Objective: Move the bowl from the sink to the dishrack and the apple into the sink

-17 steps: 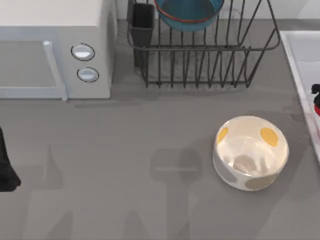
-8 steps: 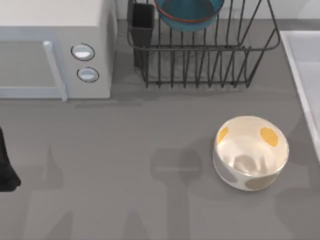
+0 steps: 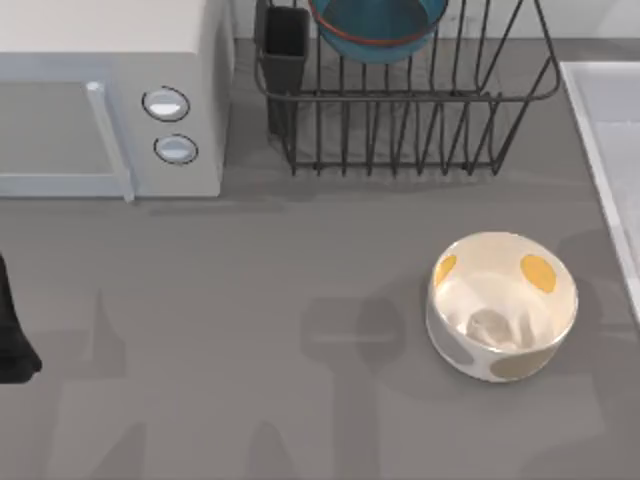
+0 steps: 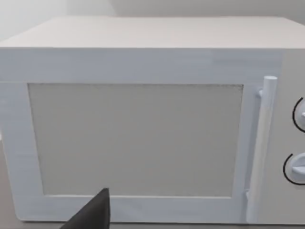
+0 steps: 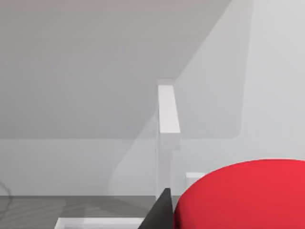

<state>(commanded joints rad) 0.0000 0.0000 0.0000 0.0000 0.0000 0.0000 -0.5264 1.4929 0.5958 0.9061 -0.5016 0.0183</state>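
The blue-teal bowl [image 3: 378,28] with its reddish rim rests in the black wire dishrack [image 3: 410,110] at the back of the table. The sink's [image 3: 605,120] pale rim runs along the table's right edge. In the right wrist view the red apple [image 5: 243,195] looms large, pressed against my right gripper's black finger [image 5: 159,215], with a white sink rim [image 5: 95,222] below. My left arm [image 3: 10,335] sits parked at the table's left edge, and one dark finger [image 4: 93,212] points toward the microwave.
A white microwave [image 3: 110,100] stands at the back left. The cream bowl [image 3: 500,305] with orange and grey spots sits right of centre, near the sink. A black utensil cup [image 3: 286,45] hangs on the dishrack's left corner.
The right gripper with the apple, seen at the top view's right edge over the sink a second ago, has moved off past that edge. The left arm has not moved.
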